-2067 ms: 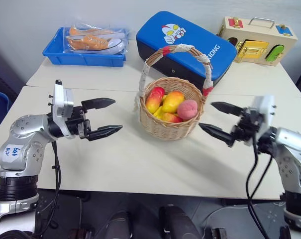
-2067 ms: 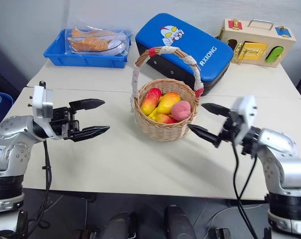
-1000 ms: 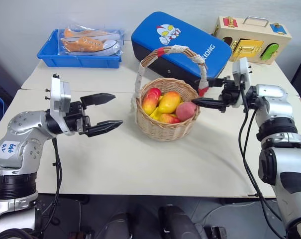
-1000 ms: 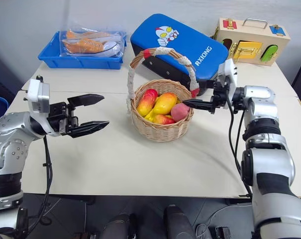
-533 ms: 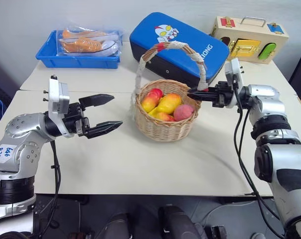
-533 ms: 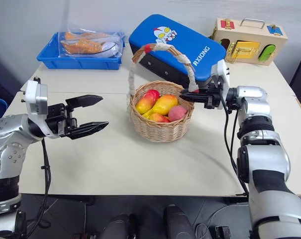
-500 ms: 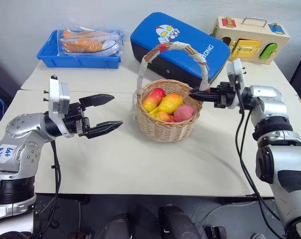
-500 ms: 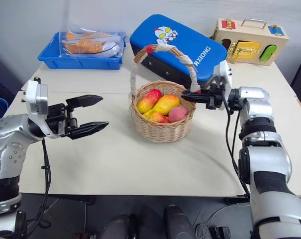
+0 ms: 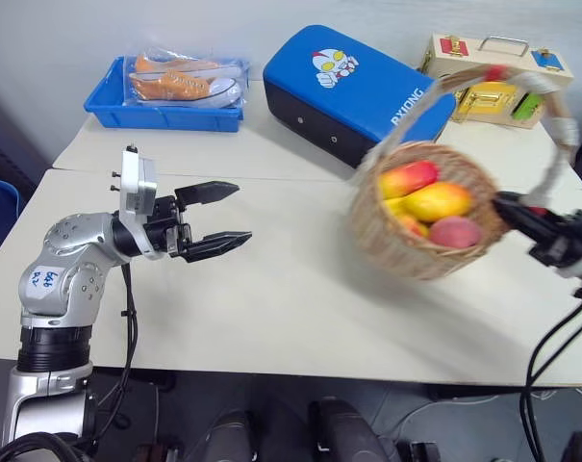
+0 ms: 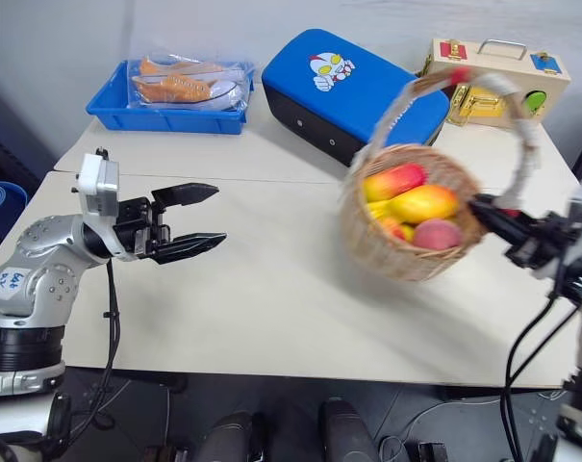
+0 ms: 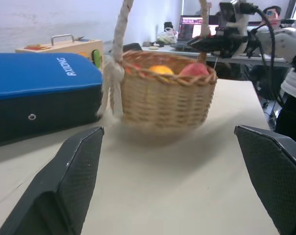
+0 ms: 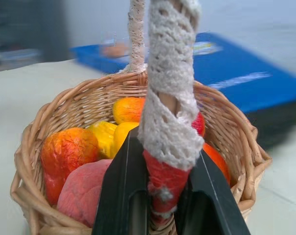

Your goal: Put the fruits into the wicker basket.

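The wicker basket [image 9: 406, 245] hangs just above the table, right of its middle, tilted and blurred, its corded handle [image 9: 550, 106] arching up. Inside lie the fruits: a long yellow-orange mango [image 9: 437, 201], a red-yellow fruit [image 9: 408, 179] and a pink peach [image 9: 455, 232]. My right gripper [image 9: 515, 209] is shut on the red-banded foot of the handle [image 12: 163, 176] at the basket's right rim. My left gripper [image 9: 240, 212] hovers open over the table well left of the basket, pointing at it, with nothing between its fingers [image 11: 72, 171].
A blue tray [image 9: 165, 114] with wrapped orange shoes sits at the back left. A big blue padded case [image 9: 358, 87] lies behind the basket, and a wooden latch box [image 9: 493, 82] stands at the back right. The table's right edge is near the basket.
My right gripper has shut on the handle's foot and pulled the basket to the right and nearer, tilting it. The left gripper has stayed open in place.
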You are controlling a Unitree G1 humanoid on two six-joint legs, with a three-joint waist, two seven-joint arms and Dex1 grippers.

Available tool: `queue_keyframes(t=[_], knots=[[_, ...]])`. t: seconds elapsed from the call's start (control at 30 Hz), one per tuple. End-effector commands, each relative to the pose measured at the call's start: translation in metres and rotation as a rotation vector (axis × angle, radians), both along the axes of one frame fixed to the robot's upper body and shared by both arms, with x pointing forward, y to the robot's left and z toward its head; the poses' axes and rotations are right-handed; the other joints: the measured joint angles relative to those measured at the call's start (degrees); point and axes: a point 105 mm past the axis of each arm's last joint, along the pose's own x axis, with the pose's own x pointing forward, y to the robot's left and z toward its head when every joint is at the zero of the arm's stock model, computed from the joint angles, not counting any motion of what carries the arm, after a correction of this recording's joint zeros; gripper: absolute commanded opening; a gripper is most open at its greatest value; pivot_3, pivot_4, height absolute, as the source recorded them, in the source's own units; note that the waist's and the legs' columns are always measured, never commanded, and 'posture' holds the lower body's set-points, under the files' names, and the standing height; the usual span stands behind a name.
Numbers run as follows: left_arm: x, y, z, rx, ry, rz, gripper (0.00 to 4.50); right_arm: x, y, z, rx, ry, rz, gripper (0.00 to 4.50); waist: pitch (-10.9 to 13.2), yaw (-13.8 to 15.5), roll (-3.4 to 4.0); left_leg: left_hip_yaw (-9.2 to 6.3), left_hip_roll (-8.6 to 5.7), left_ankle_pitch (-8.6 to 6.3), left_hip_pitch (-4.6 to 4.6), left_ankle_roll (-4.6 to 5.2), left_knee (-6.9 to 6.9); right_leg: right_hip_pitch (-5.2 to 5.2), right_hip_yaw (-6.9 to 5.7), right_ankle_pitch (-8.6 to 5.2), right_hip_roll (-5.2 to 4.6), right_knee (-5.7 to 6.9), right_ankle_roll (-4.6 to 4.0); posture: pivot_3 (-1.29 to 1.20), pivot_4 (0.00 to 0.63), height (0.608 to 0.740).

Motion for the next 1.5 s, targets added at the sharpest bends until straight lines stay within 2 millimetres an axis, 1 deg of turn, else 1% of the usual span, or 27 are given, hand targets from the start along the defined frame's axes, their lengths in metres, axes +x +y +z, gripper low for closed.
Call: queue_keyframes(t=[0.03,0.1,0.23,0.3,0.4,0.43,0.47,0.53,0.57,0.6,0.67,0.73,0.77,0.87,0.9,0.93,1.0,1.07,1.13,1.23,1.3,1.4,1.5], knots=[[0.004,-0.008,0.008,0.015,-0.053,-0.042,4.50,-0.010,-0.023,0.003,-0.031,-0.041,-0.244,0.19,0.0,-0.2,0.00,0.00,0.00,0.00,0.03,0.00,-0.01,0.03,0.01,0.00,0.01,-0.01,0.00,0.00,0.150,0.740],[0.005,-0.010,0.007,0.020,-0.056,-0.055,4.50,-0.005,-0.027,-0.004,0.001,0.006,-0.305,0.19,0.0,-0.5,0.00,0.05,0.00,0.01,0.04,0.00,-0.02,0.01,0.07,0.00,0.04,0.00,0.00,0.00,0.150,0.740],[0.005,-0.011,0.007,0.024,-0.060,-0.062,4.50,0.000,-0.031,-0.009,0.057,0.038,-0.360,0.19,0.0,-0.5,0.02,0.16,0.03,0.03,0.05,-0.03,-0.06,-0.09,0.17,0.00,0.07,0.04,0.00,0.00,0.150,0.740],[0.006,-0.010,0.007,0.027,-0.062,-0.057,4.50,0.003,-0.030,-0.016,0.081,0.088,-0.353,0.90,0.0,-0.3,0.02,0.13,0.04,0.03,0.04,-0.04,-0.07,-0.10,0.16,0.00,0.09,0.04,0.00,0.00,0.150,0.740],[0.007,-0.006,0.006,0.034,-0.064,-0.041,4.50,0.001,-0.034,-0.018,0.061,0.084,-0.382,1.79,0.0,-0.2,0.02,0.12,0.03,0.03,0.00,-0.02,-0.05,-0.09,0.17,0.00,0.07,0.00,0.00,0.00,0.150,0.740],[0.007,-0.004,0.006,0.036,-0.065,-0.033,4.50,-0.004,-0.033,-0.017,0.052,0.087,-0.367,2.23,0.0,-0.1,0.02,0.12,0.01,0.03,-0.01,0.00,-0.05,-0.09,0.18,0.00,0.06,-0.01,0.00,0.00,0.150,0.740],[0.007,-0.003,0.006,0.037,-0.066,-0.028,4.50,-0.008,-0.032,-0.017,0.045,0.089,-0.354,2.51,0.0,-0.1,0.02,0.12,0.02,0.02,-0.01,0.00,-0.05,-0.09,0.17,0.00,0.06,-0.02,0.01,0.00,0.150,0.740],[0.005,0.006,0.002,0.060,-0.058,-0.008,4.50,-0.025,-0.029,-0.015,-0.012,0.082,-0.296,3.24,0.0,0.1,0.03,0.08,0.02,0.02,-0.02,0.00,-0.07,-0.08,0.15,0.00,0.07,-0.03,0.01,0.00,0.150,0.740],[0.003,0.011,-0.001,0.081,-0.055,0.000,4.50,-0.033,-0.028,-0.015,-0.055,0.079,-0.270,3.54,0.0,0.2,0.03,0.08,0.01,0.02,-0.02,0.00,-0.11,-0.08,0.15,-0.01,0.07,-0.04,0.02,0.00,0.150,0.740],[0.003,0.017,-0.003,0.098,-0.043,0.012,4.50,-0.042,-0.026,-0.011,-0.116,0.033,-0.228,3.83,0.0,0.2,0.03,0.05,0.01,0.01,-0.01,0.00,-0.14,-0.08,0.14,-0.01,0.07,-0.06,0.03,0.00,0.150,0.740],[0.004,0.030,-0.011,0.143,-0.033,0.051,4.50,-0.053,-0.031,-0.016,-0.217,0.012,-0.198,4.46,0.0,0.2,0.03,0.07,0.01,-0.01,-0.03,0.02,-0.16,-0.07,0.13,-0.02,0.08,-0.15,0.04,0.00,0.150,0.740],[0.004,0.041,-0.020,0.205,-0.025,0.078,4.50,-0.057,-0.039,-0.017,-0.248,-0.002,-0.190,4.49,0.0,-0.2,-0.02,0.11,0.00,-0.04,0.07,0.07,-0.08,0.08,0.15,0.00,0.08,-0.20,0.07,0.00,0.150,0.740],[0.003,0.046,-0.025,0.234,-0.021,0.093,4.50,-0.059,-0.039,-0.017,-0.265,0.002,-0.170,4.49,0.0,-0.3,-0.02,0.11,-0.01,-0.05,0.12,0.10,-0.08,0.14,0.15,0.02,0.08,-0.22,0.09,0.00,0.150,0.740],[-0.013,0.063,-0.041,0.322,0.048,0.105,4.50,-0.070,-0.032,-0.032,-0.423,0.107,-0.011,4.49,0.0,-0.6,0.01,0.20,-0.02,-0.09,0.19,0.16,-0.16,0.14,0.27,0.03,0.06,-0.22,0.11,0.00,0.150,0.740],[-0.017,0.069,-0.045,0.341,0.068,0.126,4.50,-0.072,-0.029,-0.032,-0.410,0.144,0.036,4.49,0.0,-0.5,0.00,0.19,0.00,-0.09,0.22,0.16,-0.24,0.14,0.28,0.03,0.06,-0.24,0.11,0.00,0.150,0.740],[-0.021,0.075,-0.051,0.379,0.078,0.152,4.50,-0.072,-0.024,-0.030,-0.408,0.147,0.079,4.49,0.0,-0.5,0.00,0.16,0.05,-0.11,0.20,0.14,-0.22,0.11,0.25,0.03,0.08,-0.24,0.10,0.00,0.150,0.740],[-0.030,0.085,-0.064,0.445,0.078,0.182,4.50,-0.073,-0.007,-0.035,-0.393,0.204,0.198,4.49,0.0,-0.6,-0.02,0.16,0.06,-0.12,0.18,0.15,-0.20,0.11,0.26,0.03,0.07,-0.25,0.10,0.00,0.150,0.740],[-0.035,0.090,-0.069,0.439,0.082,0.212,4.50,-0.070,0.014,-0.043,-0.427,0.204,0.309,4.49,0.0,-0.5,-0.06,0.12,0.07,-0.21,0.20,0.31,-0.20,0.15,0.25,0.03,0.02,-0.25,0.10,0.00,0.150,0.740],[-0.037,0.090,-0.071,0.408,0.080,0.247,4.50,-0.060,0.029,-0.047,-0.416,0.171,0.364,4.49,0.0,-0.3,-0.06,0.06,0.05,-0.37,0.16,0.57,-0.17,0.14,0.18,0.03,-0.04,-0.24,0.09,0.00,0.150,0.740],[-0.041,0.089,-0.077,0.409,0.047,0.300,4.50,-0.033,0.057,-0.059,-0.406,0.105,0.445,4.49,0.0,-0.3,-0.08,0.05,0.02,-0.43,0.14,0.67,-0.09,0.17,0.14,0.04,-0.12,-0.26,0.08,0.00,0.150,0.740],[-0.044,0.087,-0.076,0.398,0.048,0.305,4.50,-0.020,0.068,-0.066,-0.423,0.074,0.476,4.49,0.0,-0.3,-0.08,0.05,0.01,-0.45,0.13,0.66,-0.08,0.16,0.13,0.04,-0.12,-0.25,0.08,0.00,0.150,0.740],[-0.045,0.084,-0.072,0.377,0.031,0.321,4.50,-0.001,0.081,-0.069,-0.364,0.037,0.488,4.49,0.0,0.0,-0.06,-0.02,0.03,-0.46,0.08,0.60,-0.11,0.08,0.00,0.04,-0.11,-0.21,0.08,0.00,0.150,0.740],[-0.046,0.079,-0.069,0.379,-0.010,0.320,4.50,0.003,0.091,-0.077,-0.373,0.034,0.537,4.49,0.0,0.2,-0.05,-0.05,0.02,-0.45,0.04,0.57,-0.08,0.05,-0.06,0.04,-0.14,-0.18,0.08,0.00,0.150,0.740]])
